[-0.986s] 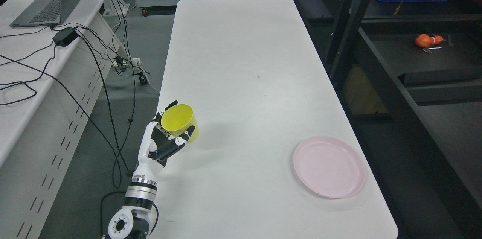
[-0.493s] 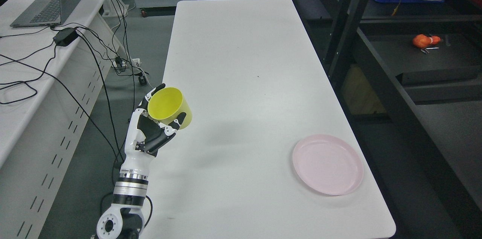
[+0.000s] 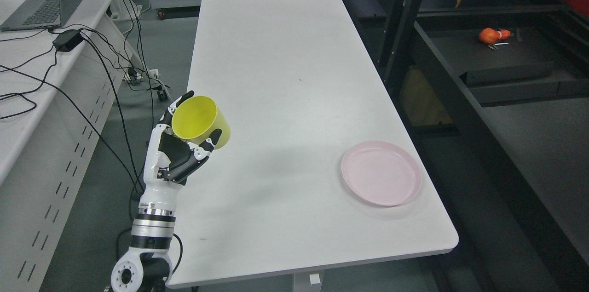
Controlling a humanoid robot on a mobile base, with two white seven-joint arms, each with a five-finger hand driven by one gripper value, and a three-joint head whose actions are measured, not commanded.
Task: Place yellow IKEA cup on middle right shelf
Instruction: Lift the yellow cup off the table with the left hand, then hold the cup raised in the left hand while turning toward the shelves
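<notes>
My left hand (image 3: 195, 119) is shut on the yellow cup (image 3: 199, 119), holding it off the white table (image 3: 285, 76) above the table's left edge. The cup is tilted, with its open mouth facing up and toward the camera. Black fingers (image 3: 212, 138) wrap around the cup's lower side and the thumb sits behind its rim. The white forearm rises from the bottom left. The dark shelf rack (image 3: 501, 57) stands to the right of the table. My right arm does not show.
A pink plate (image 3: 381, 172) lies near the table's front right corner. An orange object (image 3: 490, 35) rests on a dark shelf board at the right. A side desk (image 3: 27, 66) at the left carries a laptop (image 3: 43, 2) and cables.
My left hand has lifted the yellow cup up and to the left, off the table. The camera has also shifted, so the table and plate sit further left and higher in the picture.
</notes>
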